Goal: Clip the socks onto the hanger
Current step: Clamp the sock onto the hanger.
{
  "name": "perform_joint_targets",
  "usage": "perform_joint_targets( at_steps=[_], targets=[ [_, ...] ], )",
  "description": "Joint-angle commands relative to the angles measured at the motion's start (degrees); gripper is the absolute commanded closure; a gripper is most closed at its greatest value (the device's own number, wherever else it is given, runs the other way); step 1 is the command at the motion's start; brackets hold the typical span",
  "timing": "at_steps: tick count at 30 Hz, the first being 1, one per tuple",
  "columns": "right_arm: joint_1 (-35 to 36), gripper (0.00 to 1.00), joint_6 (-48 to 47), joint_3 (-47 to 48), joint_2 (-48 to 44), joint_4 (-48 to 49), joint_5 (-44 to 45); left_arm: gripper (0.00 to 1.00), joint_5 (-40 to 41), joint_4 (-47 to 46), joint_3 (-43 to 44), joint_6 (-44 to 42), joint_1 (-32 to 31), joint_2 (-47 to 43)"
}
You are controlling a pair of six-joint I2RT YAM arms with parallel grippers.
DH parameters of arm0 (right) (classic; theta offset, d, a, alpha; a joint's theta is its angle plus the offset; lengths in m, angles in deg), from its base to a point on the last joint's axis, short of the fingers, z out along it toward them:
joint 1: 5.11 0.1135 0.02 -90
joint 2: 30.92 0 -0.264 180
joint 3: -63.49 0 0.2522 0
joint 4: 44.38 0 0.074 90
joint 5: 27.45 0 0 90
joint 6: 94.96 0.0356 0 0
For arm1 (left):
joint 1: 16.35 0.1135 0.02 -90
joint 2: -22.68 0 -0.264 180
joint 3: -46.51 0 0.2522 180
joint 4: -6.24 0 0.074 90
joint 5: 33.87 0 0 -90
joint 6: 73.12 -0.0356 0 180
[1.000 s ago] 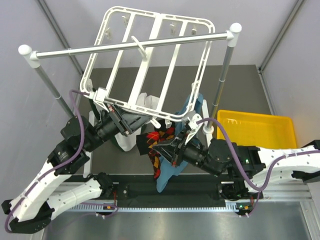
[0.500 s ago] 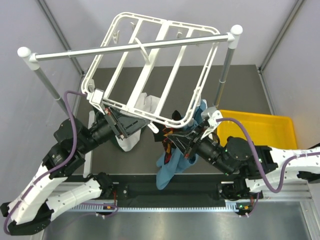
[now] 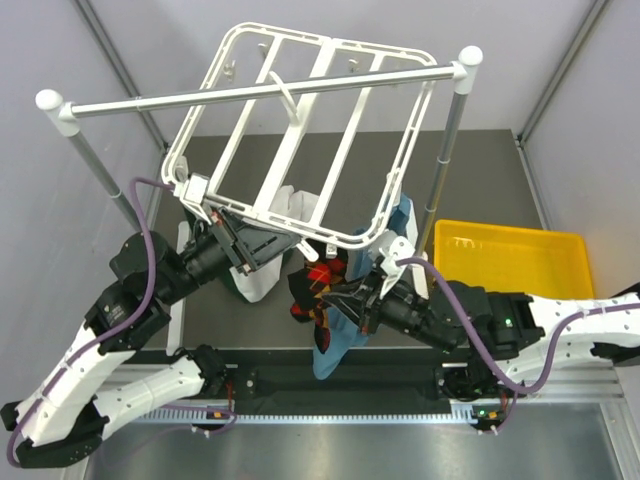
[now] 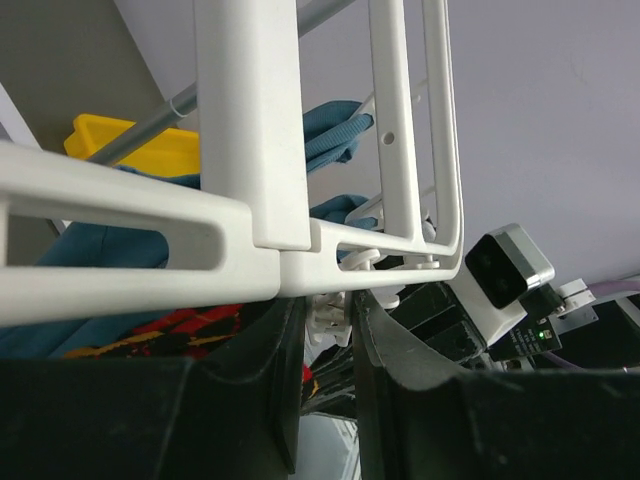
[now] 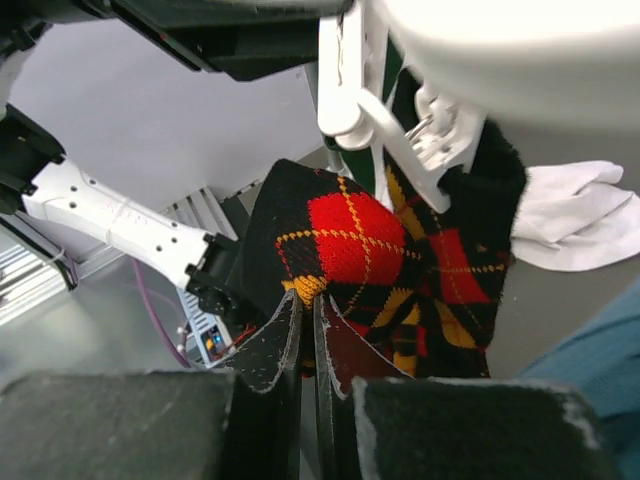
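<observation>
- Between the tips of the right claw (image 5: 307, 305): a folded edge of the sock (image 5: 380, 250). Jaws fully closed on it, no gap visible.
- Up from that claw the sock fans out, with its red and yellow diamonds facing the wrist camera and its black cuff up and to the right.
- Above and right of the right claw, a sprung clip (image 5: 437, 140) lies against the sock's top edge. Can't tell whether it bites the fabric.
- Right of the right claw: white cloth (image 5: 575, 215). Teal cloth (image 5: 590, 345) sits lower, also to its right. Both are behind the sock.
- Left claw (image 4: 328, 305): jaws a narrow slot apart, with a white clip (image 4: 332, 325) of the hanger (image 4: 250, 130) in the slot and a finger on each side. Looks pinched.
- The hanger's near edge bar runs across just above the left claw's tips. Its crossbars run up and away from the claw.
- Top view: the hanger is tilted, hooked on the rail (image 3: 260, 91), which crosses its far half. The near edge is low, at both claws.
- The claws are near each other, left claw at the near edge and right claw just below the near right corner. The sock hangs between them, closer to the right claw.
- Yellow bin (image 3: 520, 262): well apart, to the right of the right claw.
</observation>
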Motion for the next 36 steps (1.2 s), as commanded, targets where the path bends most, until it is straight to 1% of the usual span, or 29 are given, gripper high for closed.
perform_joint_targets(
  at_steps=[1,6,14,22,25,32,36],
  targets=[
    [-0.13,1.00,-2.65,0.77,-3.12,2.62,-0.93,1.00,0.33,0.88,1.45,-0.50,-0.11,-0.06],
    [-0.13,1.00,-5.20,1.30,-3.65,2.89,-1.03,1.00,-0.11,1.76,0.83,-0.85,-0.03,0.03],
    [-0.13,1.00,-6.53,1.57,-4.35,2.71,0.21,1.00,-1.16,1.76,1.45,-1.20,-0.03,0.38],
    [-0.13,1.00,-6.61,1.30,-4.00,2.45,-5.50,1.00,0.07,2.37,1.80,-2.34,-0.03,0.56],
    [-0.13,1.00,-7.05,1.21,-4.44,3.41,-7.96,1.00,1.20,4.13,2.77,-3.31,-0.03,0.74],
    [-0.22,1.00,-7.58,1.39,-4.53,4.12,-4.45,1.00,-1.69,2.55,1.10,-2.26,-0.03,0.03],
    [-0.30,1.00,-7.67,1.74,-3.74,4.03,-2.52,1.00,-3.80,-0.69,-0.83,-0.85,-0.03,-0.76]
  ],
)
